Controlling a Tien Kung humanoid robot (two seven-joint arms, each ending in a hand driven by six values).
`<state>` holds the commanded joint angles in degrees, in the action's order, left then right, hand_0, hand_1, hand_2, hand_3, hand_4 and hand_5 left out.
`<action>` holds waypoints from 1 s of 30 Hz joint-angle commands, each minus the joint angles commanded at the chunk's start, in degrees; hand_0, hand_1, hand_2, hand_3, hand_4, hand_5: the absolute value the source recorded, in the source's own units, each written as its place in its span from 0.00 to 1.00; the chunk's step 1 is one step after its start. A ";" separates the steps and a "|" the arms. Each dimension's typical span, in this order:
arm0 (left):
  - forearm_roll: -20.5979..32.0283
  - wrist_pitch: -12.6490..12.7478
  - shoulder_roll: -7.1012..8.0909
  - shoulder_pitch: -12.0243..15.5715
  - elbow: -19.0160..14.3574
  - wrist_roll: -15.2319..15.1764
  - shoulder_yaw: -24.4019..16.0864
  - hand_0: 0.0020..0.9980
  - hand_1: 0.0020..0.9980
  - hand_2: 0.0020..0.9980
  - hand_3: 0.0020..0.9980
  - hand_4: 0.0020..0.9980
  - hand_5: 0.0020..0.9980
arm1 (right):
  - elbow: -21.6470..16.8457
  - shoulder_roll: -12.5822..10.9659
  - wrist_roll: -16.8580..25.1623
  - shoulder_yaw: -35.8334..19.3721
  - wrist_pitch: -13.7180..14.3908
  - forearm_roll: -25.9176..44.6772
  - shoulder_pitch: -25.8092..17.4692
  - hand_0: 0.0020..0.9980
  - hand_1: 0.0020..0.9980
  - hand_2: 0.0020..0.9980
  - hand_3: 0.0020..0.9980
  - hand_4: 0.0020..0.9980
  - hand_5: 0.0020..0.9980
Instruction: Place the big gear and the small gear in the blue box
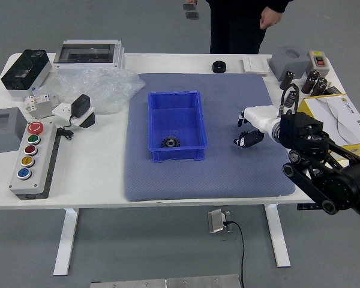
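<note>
Targeting the small gear, apparently hidden beneath it, my right hand [259, 120] hangs with fingers parted, any contact impossible to tell; the big gear [170, 142] sits inside the blue box [177, 155]. Next: pinch, then lift.

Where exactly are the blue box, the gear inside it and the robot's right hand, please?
Blue box [177, 155]: head view, its wall nearest the robot.
Gear [170, 142]: head view, near its middle.
Right hand [262, 119]: head view, the white part of its back.
</note>
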<state>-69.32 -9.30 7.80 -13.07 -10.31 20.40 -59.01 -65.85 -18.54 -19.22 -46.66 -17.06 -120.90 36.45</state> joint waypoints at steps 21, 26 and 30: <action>-0.20 -0.07 -0.43 -0.30 0.00 0.04 0.05 0.83 0.79 0.78 0.76 0.66 0.38 | 2.66 1.95 0.21 0.17 1.37 -0.88 -0.34 0.68 0.62 0.70 0.66 0.68 0.35; -0.31 -0.10 -0.54 -0.32 0.00 0.04 0.07 0.83 0.79 0.78 0.76 0.66 0.38 | 3.38 2.15 0.31 0.26 1.72 -1.05 -0.60 0.67 0.61 0.69 0.66 0.67 0.34; -0.40 -0.12 -0.61 -0.34 0.00 0.04 0.10 0.83 0.79 0.78 0.76 0.66 0.38 | 3.99 2.26 0.41 0.23 2.02 -1.28 -0.76 0.67 0.61 0.69 0.66 0.66 0.33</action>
<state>-69.72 -9.42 7.19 -13.41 -10.31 20.44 -58.91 -61.86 -16.28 -18.81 -46.43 -15.04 -122.19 35.69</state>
